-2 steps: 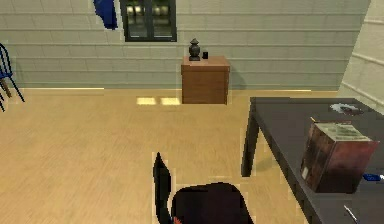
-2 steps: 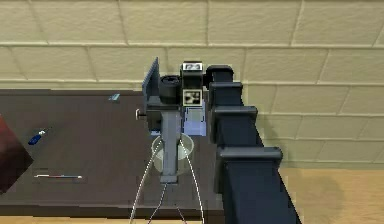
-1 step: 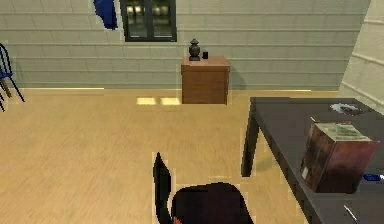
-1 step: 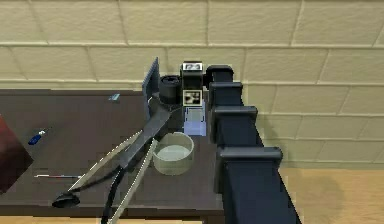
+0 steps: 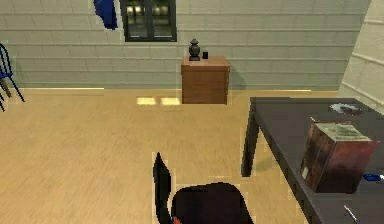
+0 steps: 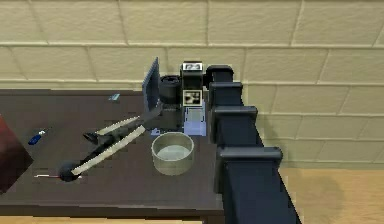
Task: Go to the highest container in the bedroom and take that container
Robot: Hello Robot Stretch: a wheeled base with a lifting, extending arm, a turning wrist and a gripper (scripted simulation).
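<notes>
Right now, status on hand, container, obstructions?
Hand out over dark table; not holding anything. Grey bowl sits on table beside arm. Brown box stands farther along table.

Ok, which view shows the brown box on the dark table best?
The forward view: the brown box stands on the dark table, top and two sides visible. The arm side view catches a reddish-brown corner at its left edge.

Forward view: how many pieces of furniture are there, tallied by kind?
Chairs: 2, a blue chair and a dark chair
Tables: 1, a dark table
Cabinets: 1, a wooden cabinet
Total: 4
</notes>
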